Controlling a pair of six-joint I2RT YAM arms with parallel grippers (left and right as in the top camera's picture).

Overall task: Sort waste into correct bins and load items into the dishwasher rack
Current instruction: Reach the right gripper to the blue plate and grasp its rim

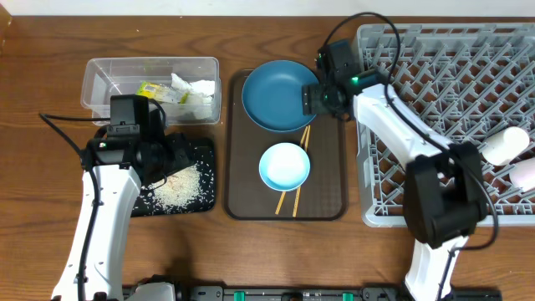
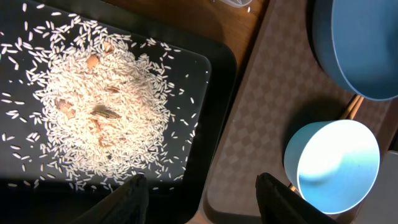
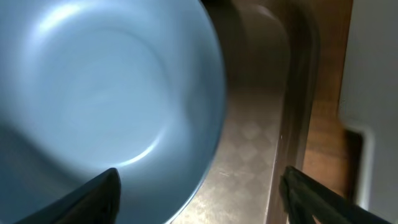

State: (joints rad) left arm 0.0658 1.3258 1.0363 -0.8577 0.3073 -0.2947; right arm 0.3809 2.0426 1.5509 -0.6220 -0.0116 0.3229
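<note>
- The right fingers (image 3: 99, 196) are spread wide. The rim of the large dark-blue plate (image 3: 106, 93) lies in the gap between them; whether either tip touches it cannot be told.
- That plate rests on the far end of the brown serving tray (image 1: 328, 188), just beside the left wall of the grey dishwasher rack (image 1: 435, 92).
- The left fingers (image 2: 134, 199) are likewise spread apart. They hang over the black tray (image 2: 208, 81), short of its right rim.
- Loose rice (image 2: 99, 106) lies heaped in the black tray, with a few brownish scraps among the grains and strays scattered around the heap.
- The small pale-blue bowl (image 1: 284, 165) stands upright on the serving tray, just nearer than the plate.
- The chopsticks (image 1: 290, 199) lie slantwise on the same tray, partly hidden by the bowl.
- On the tabletop (image 1: 50, 50) behind the black tray, the clear tub (image 1: 100, 84) holds the crumpled napkin (image 1: 194, 90) and the yellow-green wrapper (image 1: 153, 90).
- The cream cup (image 1: 507, 144) and the pink cup (image 1: 528, 173) lie in the rack at its right edge.
</note>
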